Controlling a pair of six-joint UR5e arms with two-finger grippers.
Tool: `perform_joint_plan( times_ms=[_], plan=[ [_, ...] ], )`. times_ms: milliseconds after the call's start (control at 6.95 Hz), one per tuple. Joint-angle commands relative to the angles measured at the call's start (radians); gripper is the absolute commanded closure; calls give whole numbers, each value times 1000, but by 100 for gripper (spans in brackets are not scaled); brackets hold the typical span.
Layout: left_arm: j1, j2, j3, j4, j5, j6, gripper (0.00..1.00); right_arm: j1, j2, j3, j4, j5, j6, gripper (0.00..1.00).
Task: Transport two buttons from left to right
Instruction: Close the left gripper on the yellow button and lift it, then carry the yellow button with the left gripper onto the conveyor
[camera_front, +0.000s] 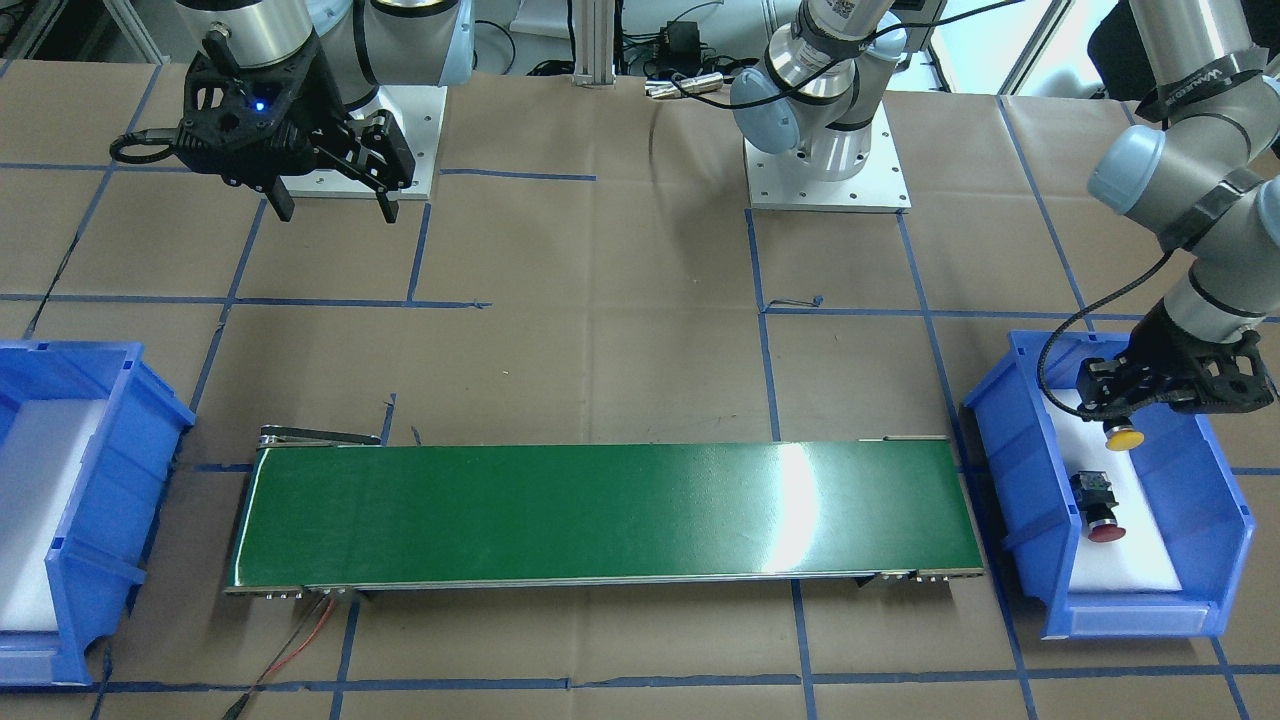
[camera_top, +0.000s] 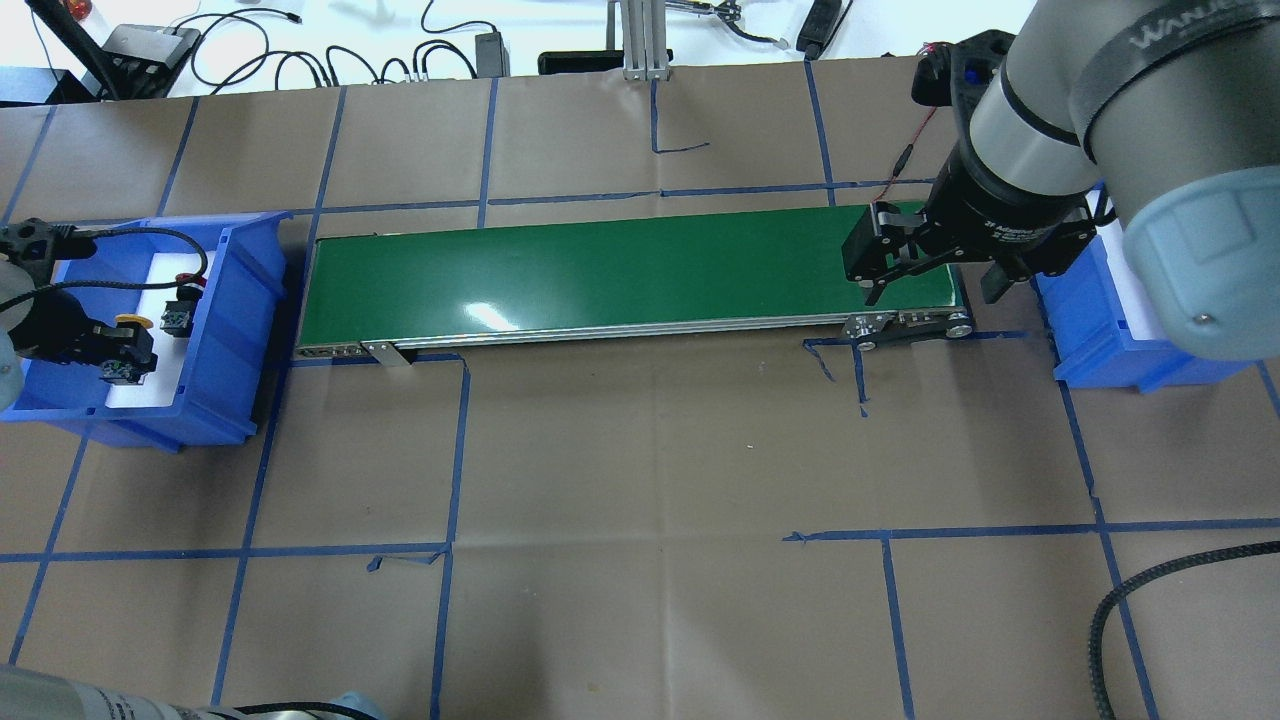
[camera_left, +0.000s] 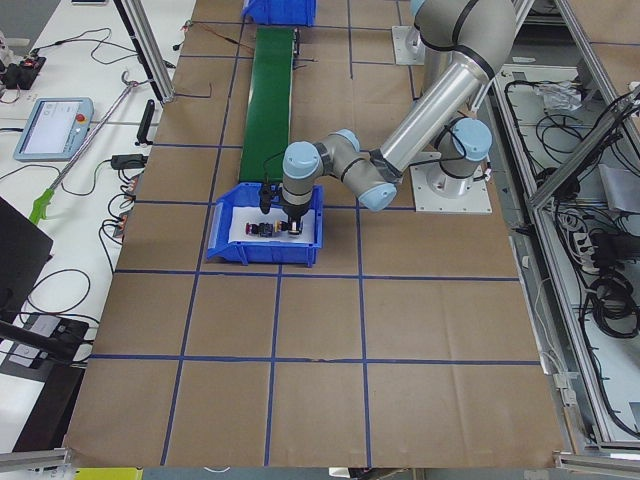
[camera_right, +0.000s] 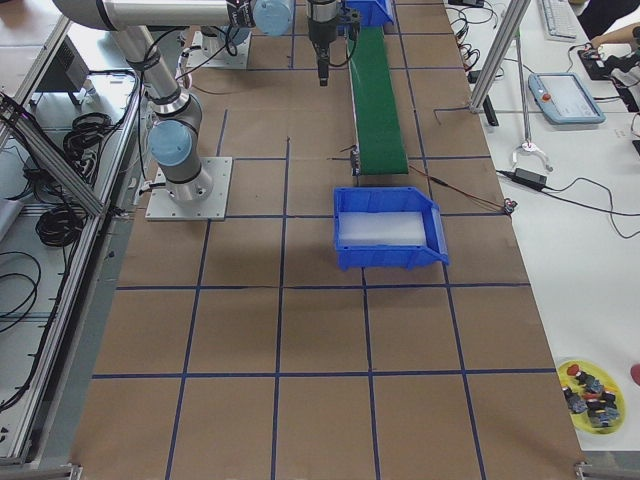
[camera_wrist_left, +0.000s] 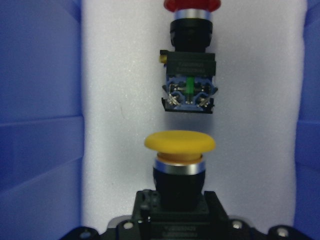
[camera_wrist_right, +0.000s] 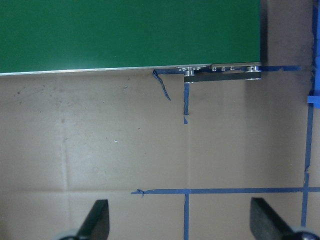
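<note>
Buttons: yellow button (camera_wrist_left: 180, 142), with mushroom cap, silver collar and black body, is clamped by its rear in the left gripper (camera_front: 1122, 425) over the white liner of the blue bin (camera_front: 1025, 520) on the robot's left. The red button (camera_front: 1100, 510) lies on that liner, just beside.
Worktop (camera_front: 600, 340): brown paper, blue tape grid, green conveyor belt (camera_front: 600, 510).
Right gripper (camera_front: 335, 208): spread wide, empty, pointing down above the worktop.

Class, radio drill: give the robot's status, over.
Left gripper shut on yellow button, in blue bin. Right gripper open, near belt end. Red button lies in bin. No obstruction on belt.
</note>
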Motion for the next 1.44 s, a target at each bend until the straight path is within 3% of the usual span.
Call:
perform_joint_plan(
  times_ms=[0, 288, 432, 864, 1296],
  plan=[
    [0, 54, 110, -189, 0, 1, 89, 0, 0, 0, -1, 0, 0, 0],
    [-40, 52, 283, -397, 2, -9, 89, 0, 0, 0, -1, 0, 0, 0],
    [-85, 46, 322, -426, 2, -41, 89, 0, 0, 0, -1, 0, 0, 0],
    [-284, 51, 333, -421, 9, -200, 89, 0, 0, 0, -1, 0, 0, 0],
    [-547, 45, 331, -417, 15, -515, 89, 0, 0, 0, -1, 0, 0, 0]
  ],
)
